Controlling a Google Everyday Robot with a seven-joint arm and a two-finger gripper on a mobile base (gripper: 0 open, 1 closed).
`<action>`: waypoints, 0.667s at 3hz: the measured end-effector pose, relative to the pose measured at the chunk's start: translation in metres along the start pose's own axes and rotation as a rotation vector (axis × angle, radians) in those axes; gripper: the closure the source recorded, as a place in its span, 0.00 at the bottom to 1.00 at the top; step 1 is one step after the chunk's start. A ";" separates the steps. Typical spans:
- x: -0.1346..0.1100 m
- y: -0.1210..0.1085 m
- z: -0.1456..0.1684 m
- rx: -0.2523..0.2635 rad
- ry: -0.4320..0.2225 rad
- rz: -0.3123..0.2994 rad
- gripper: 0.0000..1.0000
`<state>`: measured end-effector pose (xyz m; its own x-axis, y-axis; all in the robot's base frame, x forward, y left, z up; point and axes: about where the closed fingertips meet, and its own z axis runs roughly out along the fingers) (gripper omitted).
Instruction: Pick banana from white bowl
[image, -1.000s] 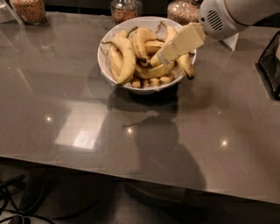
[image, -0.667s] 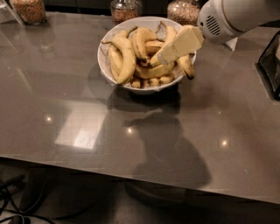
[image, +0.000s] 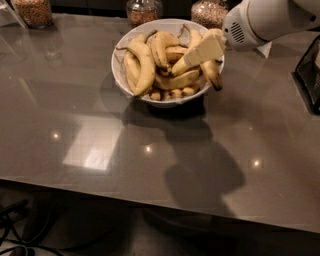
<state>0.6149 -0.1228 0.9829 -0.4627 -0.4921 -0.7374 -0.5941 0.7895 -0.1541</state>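
The white bowl (image: 116, 75) stands at the back middle of the grey table, full of bananas. The banana (image: 212, 74), speckled with a blackened tip, lies at the bowl's right side, its dark tip hanging over the rim. My gripper (image: 200, 52) reaches in from the upper right, its cream fingers (image: 205, 49) closed across this banana's upper part. A cleaner, paler long banana (image: 145, 65) lies at the bowl's left. Small stubby bananas (image: 172, 93) sit along the front rim.
Three glass jars of grains stand behind the bowl: one at the far left (image: 34, 11), one in the middle (image: 144, 10) and one on the right (image: 209, 12). A black object (image: 310, 80) sits at the right edge. The table's front edge runs near the bottom.
My gripper has shifted very slightly down and left over the bowl's right side, still on the banana. The bowl has not moved.
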 end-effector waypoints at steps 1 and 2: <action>-0.001 -0.007 0.015 -0.003 -0.002 0.010 0.25; 0.001 -0.015 0.026 0.008 0.005 0.019 0.25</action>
<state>0.6410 -0.1255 0.9676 -0.4769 -0.4787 -0.7372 -0.5796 0.8018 -0.1457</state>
